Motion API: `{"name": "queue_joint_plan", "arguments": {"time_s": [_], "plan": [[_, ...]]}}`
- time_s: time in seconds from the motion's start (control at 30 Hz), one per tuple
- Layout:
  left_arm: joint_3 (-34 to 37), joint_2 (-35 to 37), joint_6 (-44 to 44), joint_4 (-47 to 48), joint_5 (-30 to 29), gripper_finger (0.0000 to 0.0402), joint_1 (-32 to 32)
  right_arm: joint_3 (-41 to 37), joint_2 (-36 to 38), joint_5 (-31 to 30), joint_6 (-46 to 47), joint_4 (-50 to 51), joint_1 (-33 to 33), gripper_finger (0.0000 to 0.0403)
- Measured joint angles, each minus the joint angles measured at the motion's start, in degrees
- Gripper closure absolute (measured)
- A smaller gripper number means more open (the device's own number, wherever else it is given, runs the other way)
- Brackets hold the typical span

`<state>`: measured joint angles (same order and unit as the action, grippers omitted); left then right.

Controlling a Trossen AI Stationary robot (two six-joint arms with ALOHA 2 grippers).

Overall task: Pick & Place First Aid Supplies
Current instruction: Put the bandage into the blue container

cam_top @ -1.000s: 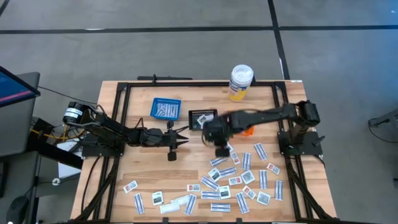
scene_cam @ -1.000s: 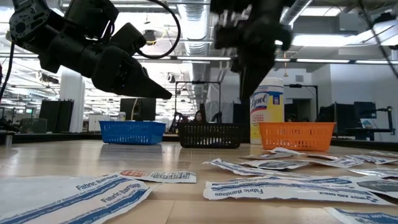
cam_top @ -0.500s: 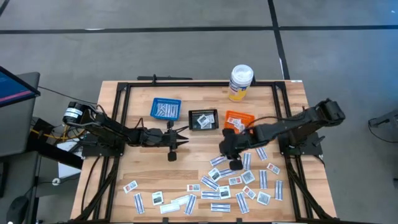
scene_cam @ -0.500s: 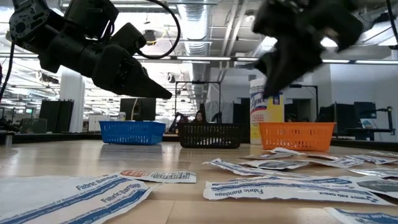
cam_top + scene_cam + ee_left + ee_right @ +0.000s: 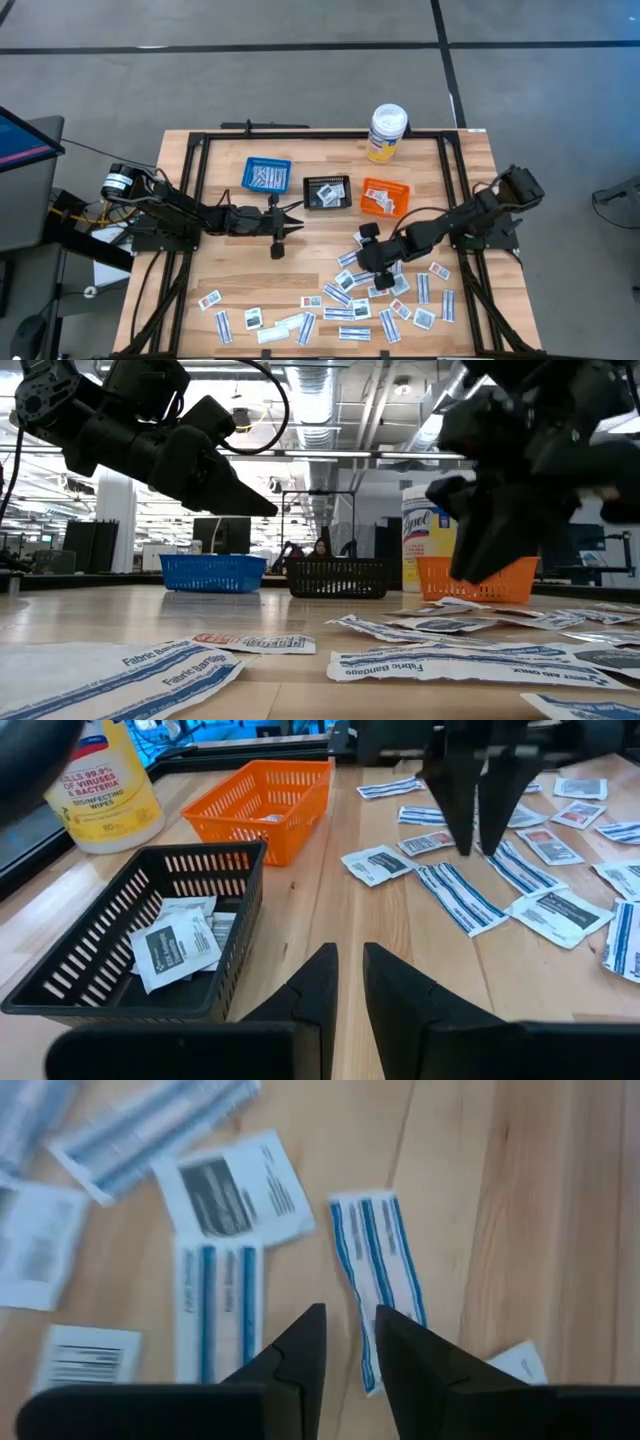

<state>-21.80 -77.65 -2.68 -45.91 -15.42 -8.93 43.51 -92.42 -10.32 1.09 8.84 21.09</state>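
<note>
Bare wood (image 5: 300,265) mid-table; right pincer (image 5: 347,1342) slightly ajar, empty, over packets (image 5: 375,1275).

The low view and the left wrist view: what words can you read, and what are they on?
"Fabric Bandage": on the long paper strips at the front.
"FIRST AID ONLY": along the strip at the right.
"99.9% OF VIRUSES & BACTERIA", "DISINFECTING WIPES": on the white bottle.
Print on the small square packets: too blurred.
</note>
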Motion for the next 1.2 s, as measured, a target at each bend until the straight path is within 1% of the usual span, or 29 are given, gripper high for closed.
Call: {"name": "queue_joint_plan", "arguments": {"time_s": [0.2, 0.4, 0.5, 0.67, 0.77, 0.83, 0.93, 1.0, 1.13, 1.2], "plan": [[0.0, 0.0, 0.0, -0.02, 0.02, 0.0348, 0.0, -0.02, -3.95, -5.53, -1.53, 0.11, 0.32, 0.032], [0.0, 0.0, 0.0, -0.04, 0.02, 0.0348, 0.02, 0.02, -4.36, -6.24, -1.24, 0.05, 0.33, 0.0321], [0.0, 0.0, 0.0, -0.04, 0.04, 0.0348, 0.02, 0.02, -4.33, -6.5, -1.25, -0.02, 0.32, 0.0336], [0.0, 0.01, 0.0, -0.04, 0.04, 0.0348, 0.02, 0.02, -4.41, -6.34, -1.52, -0.27, -0.1, 0.0393], [0.0, 0.01, 0.0, -0.04, 0.07, 0.0348, 0.02, 0.4, -3.98, -6.08, -2.0, 0.16, 0.43, 0.0393], [0.0, 0.01, 0.0, -0.08, 0.06, 0.0348, 0.02, 2.03, -3.93, -5.19, -2.13, 0.45, 0.67, 0.0394], [0.0, 0.0, 0.01, -0.42, 0.09, 0.0348, 0.02, 5.63, -2.17, -3.37, -2.78, 3.53, 0.65, 0.0401], [0.02, 0.02, 0.09, -0.68, 0.16, 0.0348, 0.0, 8.66, -0.25, -2.38, -2.72, 7.03, 0.52, 0.0398], [0.06, 0.0, 1.86, -2.14, 2.51, 0.0348, 0.0, 14.2, 6.11, -1.73, -3.03, 15.35, 0.8, 0.0397], [0.02, 0.02, 1.46, -3.09, 4.28, 0.0348, -0.02, 15.23, 10.15, -1.69, -4.9, 16.35, 1.26, 0.0401]]}}
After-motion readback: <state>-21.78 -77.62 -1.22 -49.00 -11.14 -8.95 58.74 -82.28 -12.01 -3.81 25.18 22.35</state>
